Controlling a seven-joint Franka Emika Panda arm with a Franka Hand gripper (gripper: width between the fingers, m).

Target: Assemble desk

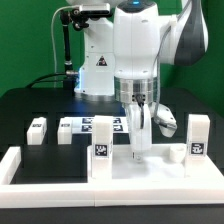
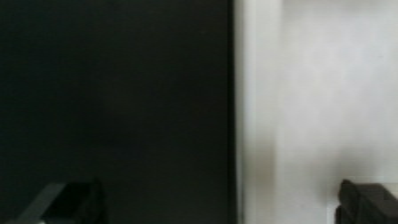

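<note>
Wide-open gripper over the tabletop's edge

The gripper (image 1: 140, 150) hangs spread and empty across the edge of the tabletop panel (image 1: 165, 159), which lies flat inside the border wall (image 1: 60, 176). An off-centre pinch could skid the panel and shift the upright leg block (image 1: 101, 140) fixed in it.

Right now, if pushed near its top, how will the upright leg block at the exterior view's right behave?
The leg block stands on its small end, taller than wide, but is fixed in the panel: it probably stays upright and moves with the panel. It looks like hard plastic: likely stiff, light.

White leg blocks (image 1: 198, 128) bear black-and-white tags (image 1: 100, 151) upon a black table (image 1: 25, 100).
</note>
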